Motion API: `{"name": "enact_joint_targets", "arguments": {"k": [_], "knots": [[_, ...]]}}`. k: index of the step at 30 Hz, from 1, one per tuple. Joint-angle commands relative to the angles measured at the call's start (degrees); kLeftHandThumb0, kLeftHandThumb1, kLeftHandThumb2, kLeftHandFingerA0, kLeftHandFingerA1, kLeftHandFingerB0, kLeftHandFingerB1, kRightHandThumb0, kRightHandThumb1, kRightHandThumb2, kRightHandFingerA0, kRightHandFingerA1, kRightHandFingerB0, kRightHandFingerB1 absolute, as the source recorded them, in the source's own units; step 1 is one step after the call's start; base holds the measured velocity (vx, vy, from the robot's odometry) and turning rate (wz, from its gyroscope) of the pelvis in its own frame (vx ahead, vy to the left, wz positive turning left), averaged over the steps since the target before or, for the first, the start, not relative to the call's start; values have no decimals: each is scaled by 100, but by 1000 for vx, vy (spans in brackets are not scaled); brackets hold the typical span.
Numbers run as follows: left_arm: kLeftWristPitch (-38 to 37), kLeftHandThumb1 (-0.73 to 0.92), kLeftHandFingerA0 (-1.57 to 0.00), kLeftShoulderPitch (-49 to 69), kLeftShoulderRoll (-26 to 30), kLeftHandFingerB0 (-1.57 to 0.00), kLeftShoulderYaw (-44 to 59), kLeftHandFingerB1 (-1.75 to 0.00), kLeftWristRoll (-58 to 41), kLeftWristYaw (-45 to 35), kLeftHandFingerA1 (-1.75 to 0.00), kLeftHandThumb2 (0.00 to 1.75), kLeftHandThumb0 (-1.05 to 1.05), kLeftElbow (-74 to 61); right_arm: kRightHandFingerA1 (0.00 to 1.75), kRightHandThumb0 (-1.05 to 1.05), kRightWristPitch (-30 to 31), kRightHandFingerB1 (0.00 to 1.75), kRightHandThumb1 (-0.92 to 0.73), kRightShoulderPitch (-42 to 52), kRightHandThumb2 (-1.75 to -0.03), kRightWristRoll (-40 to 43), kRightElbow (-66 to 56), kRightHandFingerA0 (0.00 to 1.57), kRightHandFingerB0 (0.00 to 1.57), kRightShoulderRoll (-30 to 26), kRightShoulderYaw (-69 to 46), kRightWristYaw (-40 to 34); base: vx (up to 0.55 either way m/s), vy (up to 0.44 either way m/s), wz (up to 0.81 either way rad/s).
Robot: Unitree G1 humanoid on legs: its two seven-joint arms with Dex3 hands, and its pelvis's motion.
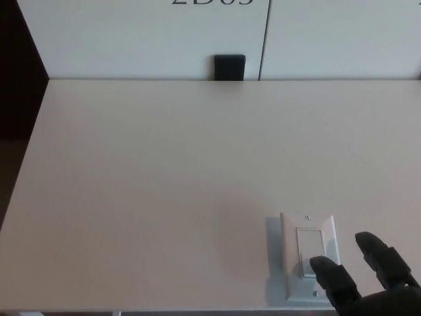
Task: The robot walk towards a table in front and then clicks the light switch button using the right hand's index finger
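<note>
Right hand (368, 283) at switch (310, 253) on table (164, 197), one fingertip (322, 265) on the rocker's lower end, fingers spread, holding nothing, second finger right of the plate.

The switch (309, 253) is a white rectangular wall plate lying flat, face up, on the pale worktop (164, 184), near the front edge and well right of centre; its long side runs away from the robot, tilted slightly; a tall white rocker fills the middle of the plate; 1 small screw shows above the rocker. The right hand (368, 283), black, comes in from the lower right corner; 1 finger (327, 268) has its tip over the rocker's lower end; a 2nd finger sits apart, just right of the plate.
</note>
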Motion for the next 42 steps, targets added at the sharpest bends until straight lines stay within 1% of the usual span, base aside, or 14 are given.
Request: {"name": "enact_joint_targets", "arguments": {"k": [1, 2, 12, 26, 30, 31, 33, 34, 35, 36, 38, 39, 41, 42], "knots": [[-5, 61, -55, -13, 103, -48, -6, -37, 119, -35, -42, 58, -36, -38, 23, -67, 104, 28, -69, 103, -62, -137, -36, 0, 19, -108, 89, -96, 0, 0, 0], [-54, 61, -55, -33, 94, -48, -6, -37, 84, -55, -42, 58, -36, 22, 22, -74, 68, 37, -56, 169, -87, -126, 10, 0, 17, -159, 135, -229, 0, 0, 0], [-89, 61, -56, -38, 131, -47, -30, -37, 129, -54, -42, 58, -37, 22, 28, -71, 187, 39, -56, 153, -86, -116, 287, 0, 17, -233, 281, -240, 0, 0, 0], [-127, 62, -56, -42, 162, -47, -38, -37, 155, -48, -42, 58, -38, 8, 25, -72, 297, 38, -56, 32, -86, -26, 436, 0, 17, -268, 328, -102, 0, 0, 0], [-44, 62, -56, -43, 170, -47, -57, -37, 175, -42, -42, 58, -37, -34, 25, -72, 257, 37, -56, 171, -87, -6, 215, 0, 16, -333, 324, -143, 0, 0, 0], [-20, 62, -56, -46, 176, -47, -68, -37, 198, -34, -41, 58, -38, -47, 20, -65, 221, 27, -71, 263, -64, 26, 29, 0, 18, -368, 310, -139, 0, 0, 0], [-56, 62, -56, -53, 187, -47, -78, -37, 207, -28, -42, 58, -38, -23, 18, -66, 160, 27, -71, 479, -65, 46, -430, 0, 18, -440, 277, -77, 0, 0, 0], [-73, 62, -55, -53, 190, -47, -79, -37, 194, -36, -42, 58, -38, -13, 26, -67, 136, 28, -70, 544, -61, 62, -537, 0, 20, -464, 265, -122, 0, 0, 0], [-84, 62, -55, -53, 193, -47, -79, -37, 181, -45, -42, 58, -38, -6, 26, -67, 108, 28, -70, 609, -61, 88, -637, 0, 20, -490, 252, -181, 0, 0, 0], [-68, 61, -56, -53, 185, -47, -87, -37, 186, -34, -42, 58, -37, -12, 25, -65, -86, 28, -69, 1026, -61, 375, -1136, 0, 20, -646, 135, -488, 0, 0, 0], [-37, 61, -56, -77, 190, -47, -78, -37, 177, -35, -42, 58, -38, -14, 24, -66, -153, 28, -70, 1258, -62, 428, -1440, 0, 19, -684, 64, -495, 0, 0, 0], [-47, 61, -57, -81, 196, -48, -79, -37, 196, -21, -42, 58, -38, -4, 24, -72, -195, 39, -56, 1429, -87, 459, -1599, 0, 19, -704, 17, -586, 0, 0, 0], [-35, 61, -57, -85, 201, -48, -79, -37, 209, -12, -42, 58, -38, -11, 27, -72, -303, 40, -56, 1600, -86, 539, -1729, 0, 18, -771, -93, -767, 0, 0, 0], [-15, 61, -57, -80, 177, -48, -71, -37, 172, -16, -42, 58, -38, -24, 25, -65, -402, 28, -69, 1913, -61, 625, -1999, 0, 21, -871, -265, -869, 0, 0, 0]]}}
